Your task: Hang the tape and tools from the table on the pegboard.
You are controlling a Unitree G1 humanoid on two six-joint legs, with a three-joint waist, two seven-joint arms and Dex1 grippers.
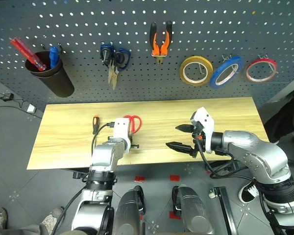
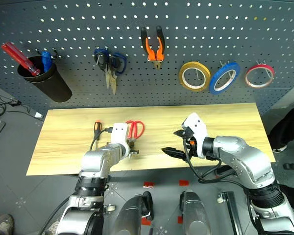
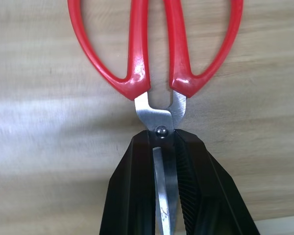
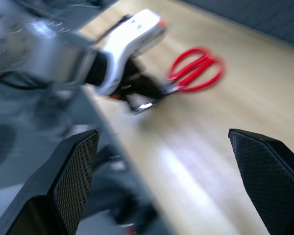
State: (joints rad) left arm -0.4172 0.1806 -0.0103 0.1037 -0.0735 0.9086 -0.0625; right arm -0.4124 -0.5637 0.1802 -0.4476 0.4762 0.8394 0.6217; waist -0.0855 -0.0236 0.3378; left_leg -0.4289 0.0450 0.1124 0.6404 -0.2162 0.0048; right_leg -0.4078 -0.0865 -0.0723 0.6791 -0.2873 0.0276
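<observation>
Scissors (image 3: 157, 73), red-handled: held above the table (image 1: 63, 137) near its front edge, left of centre, long axis running front to back, handles toward the pegboard (image 1: 137, 24). Blades are clamped just below the pivot by the left gripper (image 3: 164, 161) (the nearer arm). Right gripper (image 1: 182, 137) is held spread wide, empty, above the table's front edge.

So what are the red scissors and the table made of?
The red scissors: the handles look like glossy plastic, with bright highlights on them, and the blades look like shiny steel. The table: its light top shows wood grain, though it could be real wood or a laminate.
</observation>
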